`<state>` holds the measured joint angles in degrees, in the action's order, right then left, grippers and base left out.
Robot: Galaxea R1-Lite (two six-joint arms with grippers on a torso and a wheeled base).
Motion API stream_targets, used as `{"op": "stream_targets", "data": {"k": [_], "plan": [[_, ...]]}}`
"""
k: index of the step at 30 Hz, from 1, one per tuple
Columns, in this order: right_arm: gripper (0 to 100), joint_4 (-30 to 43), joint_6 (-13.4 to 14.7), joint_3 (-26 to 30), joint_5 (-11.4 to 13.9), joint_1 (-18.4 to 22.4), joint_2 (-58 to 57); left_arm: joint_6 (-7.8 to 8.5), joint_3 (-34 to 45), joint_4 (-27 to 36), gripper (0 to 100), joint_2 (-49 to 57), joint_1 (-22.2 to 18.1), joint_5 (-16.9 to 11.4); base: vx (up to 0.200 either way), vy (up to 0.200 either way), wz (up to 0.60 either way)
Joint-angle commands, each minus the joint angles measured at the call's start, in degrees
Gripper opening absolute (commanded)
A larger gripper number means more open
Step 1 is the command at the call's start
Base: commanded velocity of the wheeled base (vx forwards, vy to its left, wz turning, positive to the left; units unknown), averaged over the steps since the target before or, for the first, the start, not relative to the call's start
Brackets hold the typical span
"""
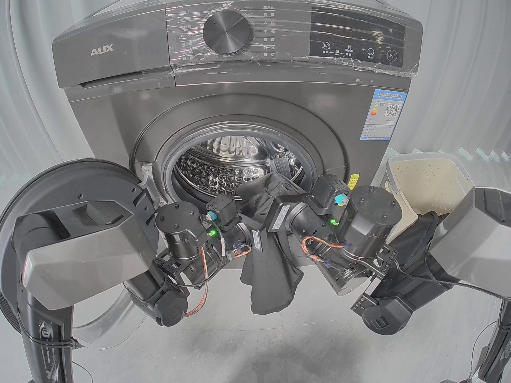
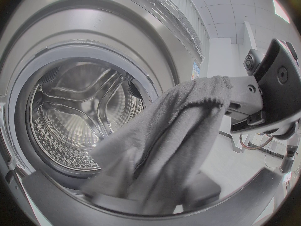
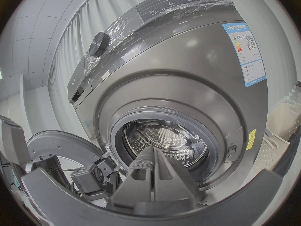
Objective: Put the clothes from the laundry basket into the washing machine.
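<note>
Head view, and the dark garment point(image 1: 269, 277) is right at the mouth of the washing machine point(image 1: 234, 107)! Its top is bunched against the lower lip of the opening, and the rest hangs straight down as a long limp tail toward the floor. So the long axis runs vertical, while the drum point(image 1: 229, 166) lies ahead of and above that tail. The door point(image 1: 64, 182) stands swung wide on the robot's left, clear of the path.

Right wrist view: the right pincer point(image 3: 150, 162) is closed on a fuzzy edge of the cloth and aimed straight at the drum. It holds the end nearest the opening, so I'd call the right arm the better placed to lead. The left pincer point(image 1: 254, 236) sits just beside it, lower, with cloth draped over it. Whether it is clamped on the fabric, I cannot tell.

The cloth looks soft, matte and thick, dark grey, folding heavily. My read is that the tail must come up over the lip, or it will catch there.

Off to the right, the laundry basket point(image 1: 426, 179) has another dark piece point(image 1: 420, 240) slung over its rim.
</note>
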<state>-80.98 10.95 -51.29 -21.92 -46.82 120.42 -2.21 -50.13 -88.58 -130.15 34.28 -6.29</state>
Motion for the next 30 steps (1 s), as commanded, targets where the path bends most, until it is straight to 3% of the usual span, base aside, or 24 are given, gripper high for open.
{"op": "stream_targets", "data": {"k": [1, 6, 7, 12, 16, 23, 30], "plan": [[0, -0.1, 0.0, 0.1, 0.0, -0.1, 0.2, -0.08, 0.1, -0.1, 0, 0.5, 0.0, 0.2, 0.000, 0.000, 0.00], [0, -0.6, 0.1, 1.2, 0.6, -0.3, 0.2, -0.08, 2.3, -0.2, 0, 2.3, 0.1, 0.4, 0.000, 0.000, 0.00], [100, -0.7, 0.1, 1.3, 0.6, -0.3, 0.2, -0.08, 2.6, -0.2, 0, 2.4, 0.0, 0.4, 0.000, 0.000, 0.00], [100, -0.6, 1.1, 3.3, 0.6, 0.0, -0.7, -0.17, 2.6, -0.1, 0, 4.1, -0.7, 2.1, 0.000, 0.000, 0.00], [100, -0.1, 1.2, 10.7, 1.1, 1.1, -5.4, -0.43, 2.8, 0.1, 0, 7.5, -3.3, 3.3, 0.000, 0.000, 0.00], [100, -0.8, 1.0, 21.8, 5.8, 6.9, -8.4, -0.61, 5.2, 0.1, 0, 13.9, -5.5, 3.3, 0.000, 0.000, 0.00], [100, -2.8, 0.5, 26.5, 10.9, 7.0, -4.1, -0.69, 10.2, 0.0, 0, 20.1, -5.4, 3.1, 0.000, 0.000, 0.00]]}}
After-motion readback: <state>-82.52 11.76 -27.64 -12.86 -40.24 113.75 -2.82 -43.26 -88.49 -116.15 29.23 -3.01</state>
